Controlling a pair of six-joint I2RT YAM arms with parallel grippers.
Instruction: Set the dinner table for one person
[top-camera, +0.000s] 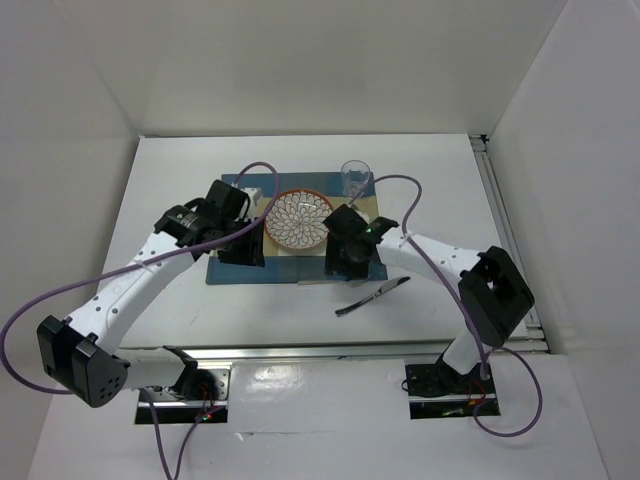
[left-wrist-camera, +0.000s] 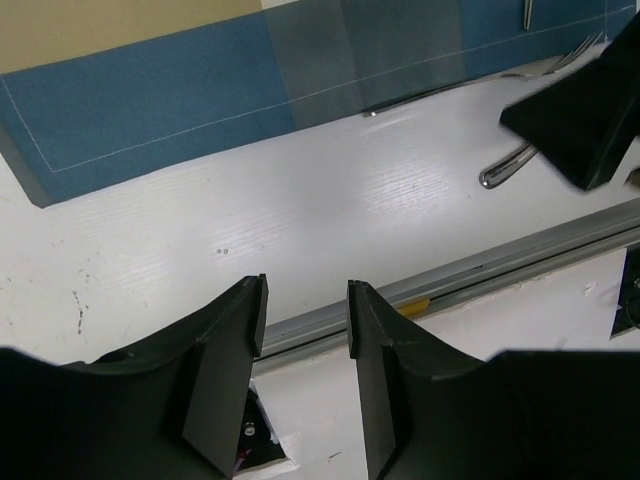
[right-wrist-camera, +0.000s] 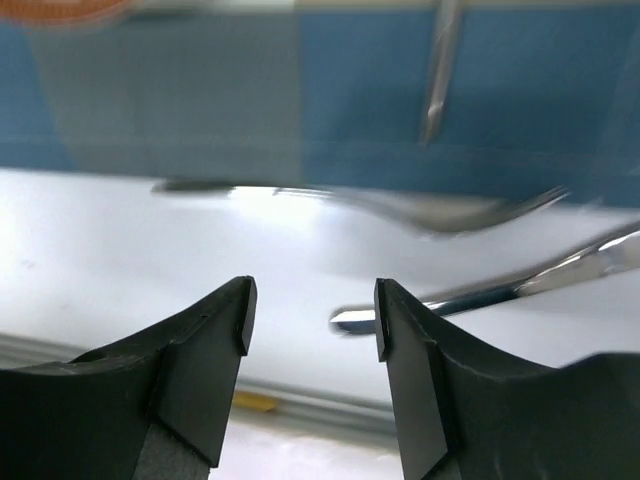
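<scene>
Left black two-finger gripper (left-wrist-camera: 305, 315) and right gripper (right-wrist-camera: 310, 315) hang parted wide, empty, at the near edge of a blue-and-tan striped cloth placemat (top-camera: 290, 268) on the large matte-white dinner table (top-camera: 170, 200); a silver metal utensil (top-camera: 372, 297) lies near-right.

table (top-camera: 180, 180) | white, matte, rectangular | lies flat, long side across | metal-railed along 6 and 3 o'clock edges | few dark specks
</scene>
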